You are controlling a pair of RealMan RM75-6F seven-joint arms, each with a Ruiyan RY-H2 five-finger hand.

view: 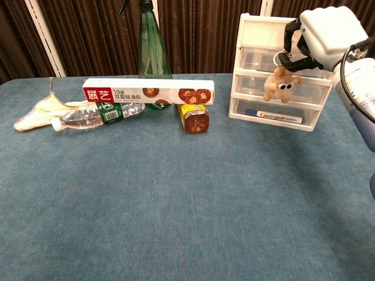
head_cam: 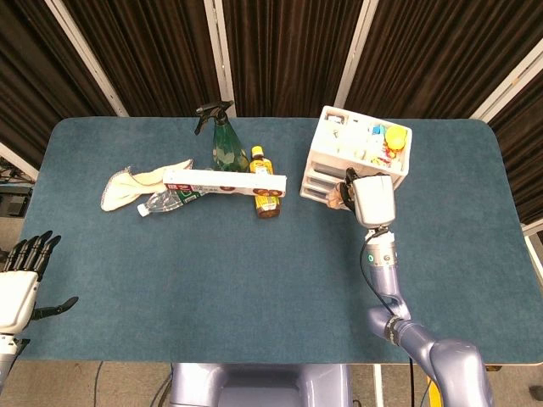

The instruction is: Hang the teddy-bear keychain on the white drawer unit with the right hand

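The white drawer unit [view: 270, 93] [head_cam: 333, 159] stands at the back right of the blue table, its top tray full of small items. A tan teddy-bear keychain [view: 279, 84] [head_cam: 338, 197] dangles in front of the upper drawers, pinched by its ring in my right hand [view: 322, 34] [head_cam: 372, 197], which is right at the unit's front. Whether the ring touches a drawer handle cannot be told. My left hand [head_cam: 20, 284] hovers off the table's near left corner, fingers apart and holding nothing.
At the back middle lie a long red-and-white box [view: 149, 93], a clear water bottle [view: 96, 116], a green spray bottle [view: 151, 51], a small amber bottle [view: 194, 119] and a cream cloth [view: 38, 109]. The table [view: 176, 205] has a dark curtain behind it.
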